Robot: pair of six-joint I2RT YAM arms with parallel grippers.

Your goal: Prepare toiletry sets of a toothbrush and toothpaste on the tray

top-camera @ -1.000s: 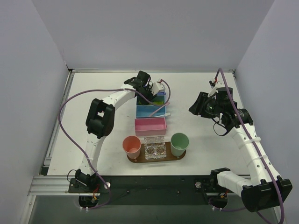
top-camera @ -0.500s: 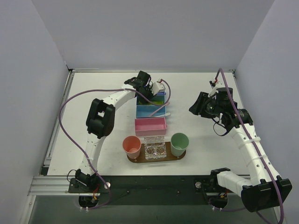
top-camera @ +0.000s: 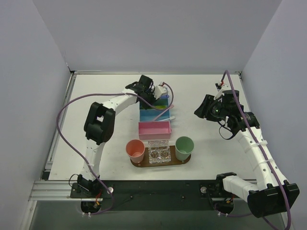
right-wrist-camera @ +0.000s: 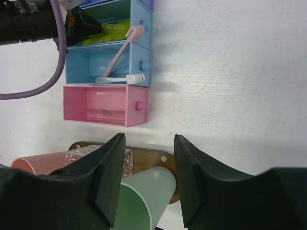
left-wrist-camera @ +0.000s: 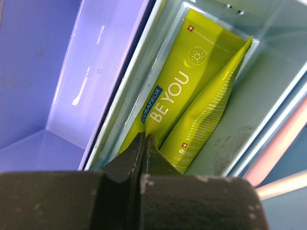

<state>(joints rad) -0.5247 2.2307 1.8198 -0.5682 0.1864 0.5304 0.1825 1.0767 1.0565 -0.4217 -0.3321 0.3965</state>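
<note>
Two yellow-green toothpaste tubes (left-wrist-camera: pixel 177 91) lie side by side in the teal bin (left-wrist-camera: pixel 268 91). My left gripper (left-wrist-camera: pixel 144 139) is down in that bin, its jaws shut on the near end of the "BE YOU" tube. From above, the left gripper (top-camera: pixel 154 93) sits over the stacked bins. A pink toothbrush (right-wrist-camera: pixel 120 52) and a white toothbrush (right-wrist-camera: pixel 120 78) rest in the blue bin (right-wrist-camera: pixel 81 67). The brown tray (top-camera: pixel 139 164) carries a clear holder (top-camera: pixel 159 153). My right gripper (right-wrist-camera: pixel 148 139) hovers open to the right of the bins, with nothing between its fingers.
A salmon cup (top-camera: pixel 135 150) and a mint-green cup (top-camera: pixel 184 147) stand on the tray's two ends. A pink bin (top-camera: pixel 154 129) sits open between the tray and the blue bin. A purple bin (left-wrist-camera: pixel 57 72) lies beside the teal one. Purple cables loop off both arms.
My left gripper's jaws have closed on the toothpaste tube, and the left arm's elbow has shifted slightly left. The right arm has not moved.
</note>
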